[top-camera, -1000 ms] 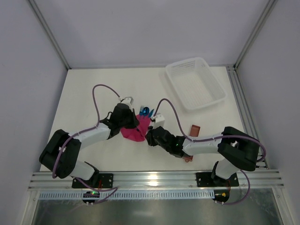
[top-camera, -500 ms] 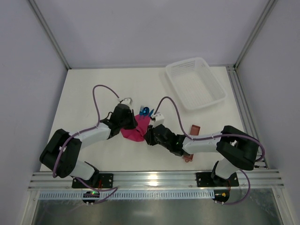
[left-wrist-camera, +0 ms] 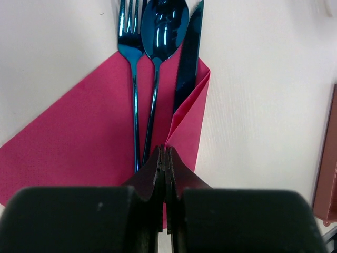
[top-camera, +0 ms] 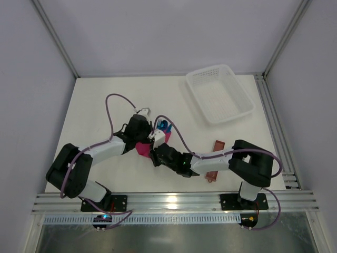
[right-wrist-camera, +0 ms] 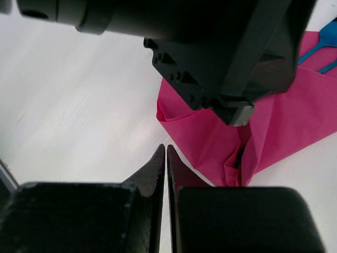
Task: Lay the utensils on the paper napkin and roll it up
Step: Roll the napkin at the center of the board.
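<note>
A blue fork [left-wrist-camera: 132, 79], spoon [left-wrist-camera: 160, 47] and knife [left-wrist-camera: 188, 58] lie side by side on the magenta paper napkin [left-wrist-camera: 79, 142], their heads past its far edge. The napkin's right edge is lifted into a fold that runs into my left gripper [left-wrist-camera: 166, 150], which is shut on it. From above, the utensils [top-camera: 164, 125] and napkin [top-camera: 142, 149] sit between both arms. My right gripper [right-wrist-camera: 166, 148] is shut with nothing in it, its tips on bare table just left of the napkin's [right-wrist-camera: 210, 137] near corner, below the left gripper [top-camera: 146, 138].
A white mesh basket [top-camera: 219, 94] stands at the back right. A flat reddish-brown sleeve [top-camera: 218, 144] lies right of the arms, partly under the right arm; it also shows as the sleeve [left-wrist-camera: 327, 174] at the left wrist view's right edge.
The right arm has swung left across the napkin and its gripper has closed. The left gripper has stayed shut on the napkin, hardly moving.
</note>
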Controlling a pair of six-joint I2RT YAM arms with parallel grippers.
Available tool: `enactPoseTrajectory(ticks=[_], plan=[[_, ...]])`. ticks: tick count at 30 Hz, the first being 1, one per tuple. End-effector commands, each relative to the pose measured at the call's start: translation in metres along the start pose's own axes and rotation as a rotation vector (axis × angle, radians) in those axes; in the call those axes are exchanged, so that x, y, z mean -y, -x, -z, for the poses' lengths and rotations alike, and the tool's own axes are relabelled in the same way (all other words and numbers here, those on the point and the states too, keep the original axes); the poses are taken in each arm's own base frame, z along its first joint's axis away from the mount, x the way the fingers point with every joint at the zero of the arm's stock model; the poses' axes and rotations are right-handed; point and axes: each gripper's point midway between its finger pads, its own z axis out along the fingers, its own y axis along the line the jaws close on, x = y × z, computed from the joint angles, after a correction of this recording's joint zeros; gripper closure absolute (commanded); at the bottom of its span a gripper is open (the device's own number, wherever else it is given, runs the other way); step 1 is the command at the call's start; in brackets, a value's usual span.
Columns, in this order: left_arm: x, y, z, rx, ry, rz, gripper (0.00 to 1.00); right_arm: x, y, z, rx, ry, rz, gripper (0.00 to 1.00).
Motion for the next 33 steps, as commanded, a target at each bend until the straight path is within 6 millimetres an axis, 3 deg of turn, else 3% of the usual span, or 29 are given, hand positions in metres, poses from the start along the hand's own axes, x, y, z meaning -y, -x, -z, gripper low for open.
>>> enactPoseTrajectory(ticks=[1,5,17,33], plan=[[0.015,0.019,-0.002,0.036,-0.052,0.008,0.99,-0.006,0.015,-0.014,0.066,-0.009,0.048,0.96],[0.016,0.019,-0.002,0.033,-0.053,0.007,0.99,-0.004,0.004,-0.022,0.057,-0.017,0.067,0.96],[0.017,0.018,-0.005,0.024,-0.059,0.015,0.99,0.000,0.001,-0.034,0.082,-0.070,0.087,0.96],[0.013,0.018,-0.001,0.014,-0.025,0.026,1.00,0.044,-0.022,-0.036,0.027,-0.326,0.060,0.96]])
